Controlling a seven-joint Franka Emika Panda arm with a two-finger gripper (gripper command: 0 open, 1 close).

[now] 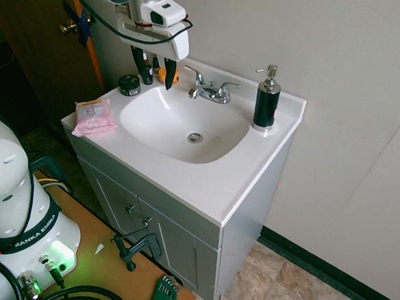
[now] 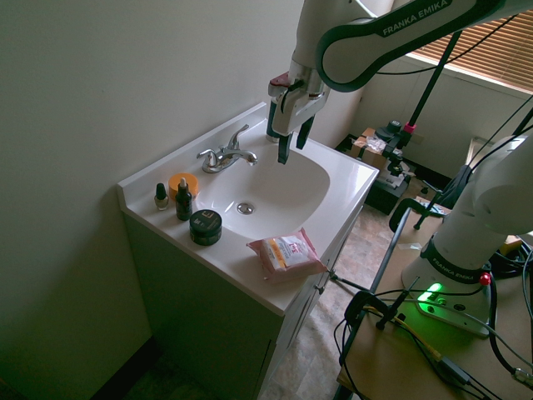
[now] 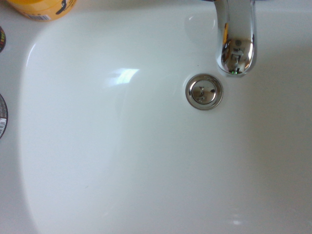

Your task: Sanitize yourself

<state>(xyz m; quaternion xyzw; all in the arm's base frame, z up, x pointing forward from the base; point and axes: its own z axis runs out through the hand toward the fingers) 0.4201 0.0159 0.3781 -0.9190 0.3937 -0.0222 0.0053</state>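
Observation:
I am the white Franka arm point(image 2: 385, 32). My boxy gripper point(image 1: 155, 72) hangs open over the back of the white sink basin point(image 1: 153, 122), just left of the chrome faucet point(image 1: 209, 89), with nothing between the two dark fingers. From the other side, the gripper point(image 2: 293, 143) hovers above the basin point(image 2: 287, 187), to the right of the faucet point(image 2: 226, 155). A black pump bottle with a silver top point(image 1: 266, 103) stands upright on the counter's right corner, well apart from the gripper. In the wrist view, the faucet spout point(image 3: 235, 44) and the drain point(image 3: 204, 91) lie below me.
A pink wipes pack point(image 1: 92, 116) lies on the counter's left front corner. A dark round jar point(image 1: 129, 85), an orange container point(image 2: 183, 185) and two small bottles point(image 2: 184, 200) stand along the counter beside the basin. The wall runs close behind the faucet.

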